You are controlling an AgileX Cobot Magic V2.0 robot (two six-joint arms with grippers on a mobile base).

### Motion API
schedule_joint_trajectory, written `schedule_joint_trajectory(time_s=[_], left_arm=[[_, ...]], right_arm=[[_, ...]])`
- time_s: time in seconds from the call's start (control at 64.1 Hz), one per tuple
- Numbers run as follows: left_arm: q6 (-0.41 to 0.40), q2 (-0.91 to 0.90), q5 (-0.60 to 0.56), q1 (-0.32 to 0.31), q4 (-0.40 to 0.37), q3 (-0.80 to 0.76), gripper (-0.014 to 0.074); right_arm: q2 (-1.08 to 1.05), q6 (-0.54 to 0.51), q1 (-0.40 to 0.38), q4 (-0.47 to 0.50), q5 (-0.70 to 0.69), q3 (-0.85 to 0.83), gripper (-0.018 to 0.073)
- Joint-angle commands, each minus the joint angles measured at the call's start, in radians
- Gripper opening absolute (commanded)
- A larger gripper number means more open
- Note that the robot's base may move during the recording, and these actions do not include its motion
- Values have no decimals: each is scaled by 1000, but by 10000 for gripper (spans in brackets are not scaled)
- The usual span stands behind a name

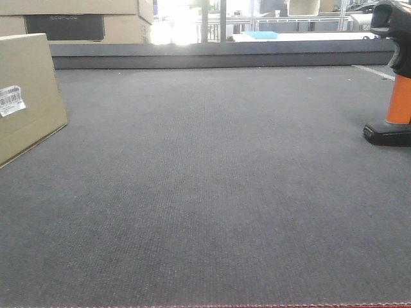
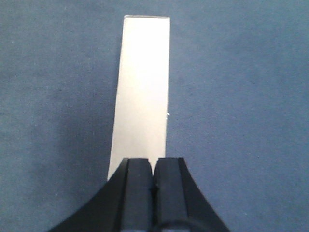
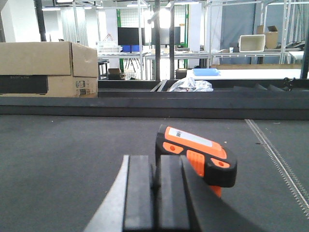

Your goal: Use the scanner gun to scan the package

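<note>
The package (image 1: 29,96), a tan cardboard box, stands tilted at the left edge of the grey mat, its white barcode label (image 1: 11,100) facing the middle. From above it shows as a narrow pale strip (image 2: 142,87) running away from my left gripper (image 2: 154,162), which hovers over its near end, shut and empty. At the far right stands the scanner gun (image 1: 399,96), upright on its black base with an orange handle. My right gripper (image 3: 155,159) is shut and empty just in front of and left of the scanner gun's head (image 3: 198,152). Neither gripper appears in the front view.
Larger stacked cartons with a dark panel (image 1: 77,22) sit behind the raised dark ledge (image 1: 218,54) at the mat's far edge. A pale stitched line (image 3: 280,159) runs along the mat on the right. Shelving and benches fill the background.
</note>
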Motion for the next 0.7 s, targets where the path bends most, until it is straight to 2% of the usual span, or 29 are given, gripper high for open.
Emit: schedule_joint_trajectory(time_s=[0.0,0.172,0.359,0.452,0.562,0.686], left_arm=[[-11,-38,-33,-3,-23,44,-111],[-11,-166,-259,-3,-53,257,-111],[-11,-368,-655,-3,-55,559,-111],[-11,-473,-803,-3,-62,690,-111],[-11,-598,-905,-3,-97,813,-111],[-11,-749,-925,-3,-102,903,-111]], right_arm=[[-46,4,-3,-4,47,0,-168],[-118,4,-3,-4,158,0,-168],[-162,4,-3,-4,228,0,-168],[-169,4,-3,-4,233,0,-168],[-171,4,-3,-4,235,0,-168],[-173,4,-3,-4,235,0,-168]])
